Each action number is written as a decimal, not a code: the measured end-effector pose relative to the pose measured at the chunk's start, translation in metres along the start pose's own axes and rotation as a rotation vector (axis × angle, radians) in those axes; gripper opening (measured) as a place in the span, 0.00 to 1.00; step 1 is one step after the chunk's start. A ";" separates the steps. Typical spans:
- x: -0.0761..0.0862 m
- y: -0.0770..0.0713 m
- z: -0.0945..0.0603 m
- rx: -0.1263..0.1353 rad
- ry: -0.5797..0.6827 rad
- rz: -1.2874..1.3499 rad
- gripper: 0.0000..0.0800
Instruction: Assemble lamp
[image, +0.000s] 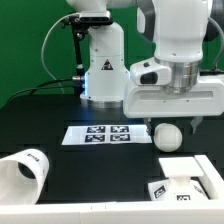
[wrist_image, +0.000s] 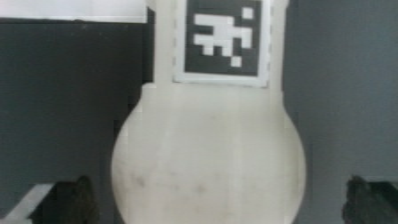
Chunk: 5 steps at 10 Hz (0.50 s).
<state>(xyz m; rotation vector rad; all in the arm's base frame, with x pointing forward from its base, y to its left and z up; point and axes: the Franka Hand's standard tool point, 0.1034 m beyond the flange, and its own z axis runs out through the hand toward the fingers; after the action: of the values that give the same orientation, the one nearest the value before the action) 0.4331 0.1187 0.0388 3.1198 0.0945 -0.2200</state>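
The white bulb (image: 167, 137) lies on the black table just below my gripper (image: 168, 124), its round head facing the camera. In the wrist view the bulb (wrist_image: 210, 130) fills the middle, with a square tag on its narrow neck. My gripper (wrist_image: 214, 208) straddles the bulb's wide part. A dark gap shows between the bulb and each of the fingers (wrist_image: 63, 202), so the gripper is open. The tapered shade (image: 22, 172) lies on its side at the exterior view's lower left. The blocky base (image: 186, 180) sits at the lower right, right in front of the bulb.
The marker board (image: 107, 134) lies flat on the table to the exterior view's left of the bulb. The robot's white pedestal (image: 103, 70) stands behind it. A green wall and dark cables are at the back.
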 end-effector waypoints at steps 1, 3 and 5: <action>-0.003 -0.003 0.002 0.001 0.002 -0.008 0.87; -0.003 -0.003 0.002 0.001 0.000 -0.007 0.87; -0.007 -0.001 0.004 -0.003 -0.042 -0.003 0.87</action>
<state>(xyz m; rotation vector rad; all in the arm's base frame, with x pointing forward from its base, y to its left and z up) 0.4259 0.1189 0.0361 3.1103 0.0990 -0.2848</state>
